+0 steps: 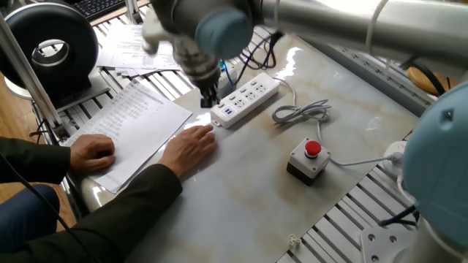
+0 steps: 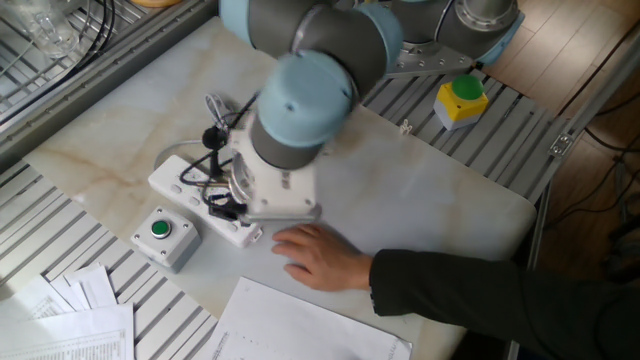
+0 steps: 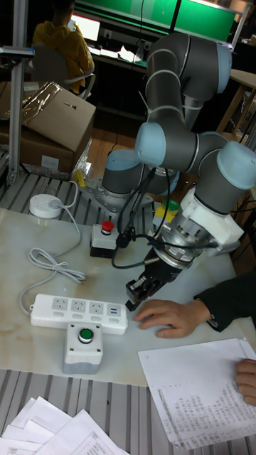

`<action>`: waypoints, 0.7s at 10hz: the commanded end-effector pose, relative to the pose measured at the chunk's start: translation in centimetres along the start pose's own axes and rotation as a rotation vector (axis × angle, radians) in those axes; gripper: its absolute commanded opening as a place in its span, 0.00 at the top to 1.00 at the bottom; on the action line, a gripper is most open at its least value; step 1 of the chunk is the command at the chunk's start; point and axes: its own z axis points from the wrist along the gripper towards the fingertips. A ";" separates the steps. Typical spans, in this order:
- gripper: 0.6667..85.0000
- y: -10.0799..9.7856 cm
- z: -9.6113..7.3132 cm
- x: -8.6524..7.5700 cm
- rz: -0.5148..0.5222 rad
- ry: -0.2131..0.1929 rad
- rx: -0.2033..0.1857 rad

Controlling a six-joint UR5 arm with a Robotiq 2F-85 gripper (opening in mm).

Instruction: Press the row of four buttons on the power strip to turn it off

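The long white power strip [image 1: 247, 97] lies on the marble table, its blue USB end nearest the person's hand. In the tall fixed view the power strip [image 3: 75, 313] runs left to right, with my gripper [image 3: 138, 293] hanging just past its right end, slightly above the table. From one fixed view, the dark fingers of the gripper [image 1: 208, 99] hover at the strip's USB end, a little to its left. The wrist hides the fingertips in the other fixed view, where the power strip [image 2: 188, 184] shows only partly. The four buttons are small but can be made out. No gap between the fingers shows.
A person's hand [image 1: 190, 150] rests flat on the table right beside the gripper, another on papers [image 1: 135, 120]. A red mushroom button box [image 1: 308, 161], a green button box [image 3: 85, 345], the coiled cord [image 1: 300, 111] and a round socket puck [image 3: 46, 206] surround the strip.
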 end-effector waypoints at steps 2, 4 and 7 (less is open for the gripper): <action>1.00 -1.4 -3.9 -1.7 0.277 -0.143 -0.106; 1.00 -2.1 -5.2 -1.3 0.346 -0.179 -0.136; 1.00 -3.0 -5.6 -1.4 0.395 -0.213 -0.128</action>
